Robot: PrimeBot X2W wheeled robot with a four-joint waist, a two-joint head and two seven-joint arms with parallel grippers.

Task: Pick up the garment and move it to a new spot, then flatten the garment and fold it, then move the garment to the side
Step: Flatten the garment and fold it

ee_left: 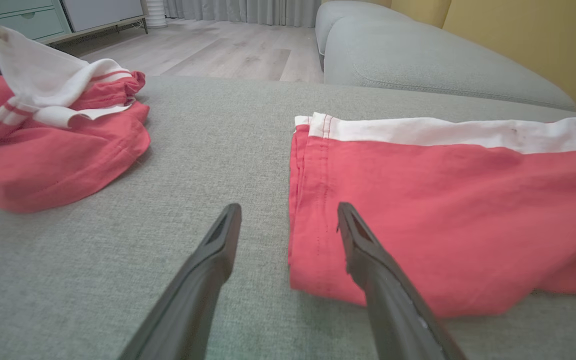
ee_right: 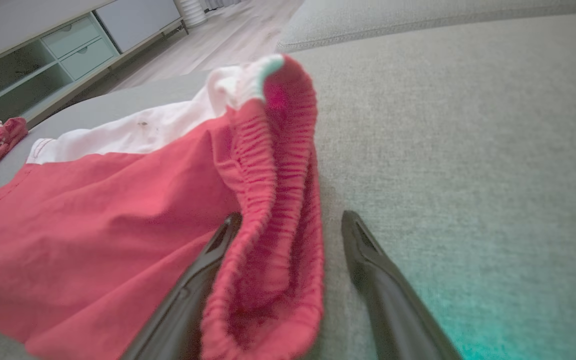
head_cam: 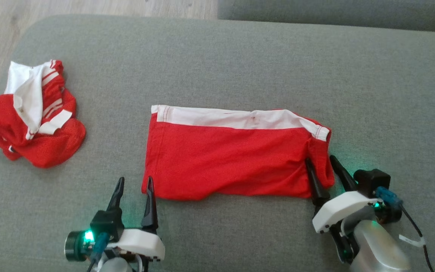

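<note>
Position: garment (head_cam: 232, 158), red shorts with white band along far edge, lies flat at centre of grey sofa cushion (head_cam: 372, 94).
Claws: left gripper (head_cam: 135, 179) at near left corner of garment, jaws apart, nothing between them, inner finger just beside hem. Right gripper (head_cam: 320, 158) at right end of garment, jaws apart, not clamped. Gathered elastic waistband stands up between its fingers, one finger against red fabric.
Other: crumpled red-and-white cloth (head_cam: 32, 121) well apart, near cushion's left edge.

Left pincer (head_cam: 135, 178) and right pincer (head_cam: 319, 158) carry black tapered fingers (head_cam: 150, 206) on white housings (head_cam: 142, 241).
</note>
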